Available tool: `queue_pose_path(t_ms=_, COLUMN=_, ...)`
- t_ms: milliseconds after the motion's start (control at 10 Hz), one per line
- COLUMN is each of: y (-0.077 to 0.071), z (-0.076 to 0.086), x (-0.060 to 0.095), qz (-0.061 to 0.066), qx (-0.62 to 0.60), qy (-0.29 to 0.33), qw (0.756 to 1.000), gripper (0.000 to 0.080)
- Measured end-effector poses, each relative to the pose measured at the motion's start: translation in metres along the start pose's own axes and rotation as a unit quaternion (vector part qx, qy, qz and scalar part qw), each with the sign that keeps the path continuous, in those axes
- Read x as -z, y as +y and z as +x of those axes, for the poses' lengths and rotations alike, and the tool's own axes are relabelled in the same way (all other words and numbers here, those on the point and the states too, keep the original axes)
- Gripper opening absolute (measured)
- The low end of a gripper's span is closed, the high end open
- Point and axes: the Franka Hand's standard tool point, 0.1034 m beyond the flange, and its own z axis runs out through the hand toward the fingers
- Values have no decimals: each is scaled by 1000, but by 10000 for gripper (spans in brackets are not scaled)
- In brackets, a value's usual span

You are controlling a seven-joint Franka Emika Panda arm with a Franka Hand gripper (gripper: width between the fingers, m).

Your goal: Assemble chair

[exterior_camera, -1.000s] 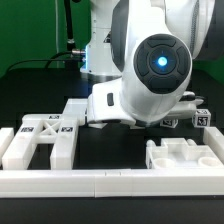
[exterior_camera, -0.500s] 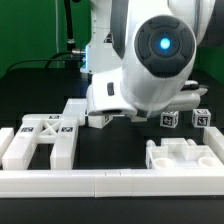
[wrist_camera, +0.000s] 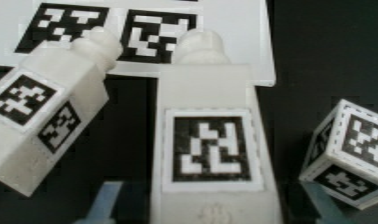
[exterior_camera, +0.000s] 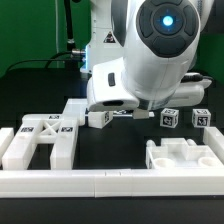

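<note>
I have the end effector (wrist_camera: pixel 165 210) pinched narrow on a white, tagged chair post (wrist_camera: pixel 212 130). A second post (wrist_camera: pixel 53 100) and a cube (wrist_camera: pixel 355 150) flank it. On the bench (exterior_camera: pixel 120 150), the flat frame (exterior_camera: pixel 45 140) lies at the exterior view's left and the blocky seat (exterior_camera: pixel 180 155) at its right.

Glossy white arm (exterior_camera: pixel 150 75), dark round cap (exterior_camera: pixel 152 25), glowing blue light (exterior_camera: pixel 166 18)

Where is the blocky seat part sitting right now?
The blocky seat part lies on the exterior view's right, just behind the border rail, nearer the camera than the two small cubes.
</note>
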Motion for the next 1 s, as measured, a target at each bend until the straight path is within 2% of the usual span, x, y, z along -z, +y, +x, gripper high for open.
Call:
queue_pose_path(t_ms=100, y=3, z=3, x=18, qz=4, qx=16, qy=31, qw=999, gripper=287)
queue_pose_path(t_ms=200, y=4, z=-3, x=36, qz=9, qx=18, qy=48, qw=999, gripper=287)
queue_pose_path(t_ms=300, y=3, z=-1, x=50, qz=6, qx=18, qy=83, qw=996, gripper=287)
queue_pose_path(t_ms=400, y=5, z=6, x=52, qz=2, qx=17, qy=135, qw=991, gripper=287)
queue_pose_path(t_ms=600, y=7, z=5, x=52, qz=-2, qx=14, qy=196, qw=981, gripper=287)
queue_pose_path(t_ms=700, y=9, z=7, x=60, qz=-4, qx=20, qy=231, qw=973, gripper=287)
queue_pose_path(t_ms=800, y=11, z=6, x=73, qz=-1, qx=25, qy=252, qw=967, gripper=287)
queue_pose_path(t_ms=1000, y=10, z=9, x=103, qz=-6, qx=26, qy=303, qw=953, gripper=287)
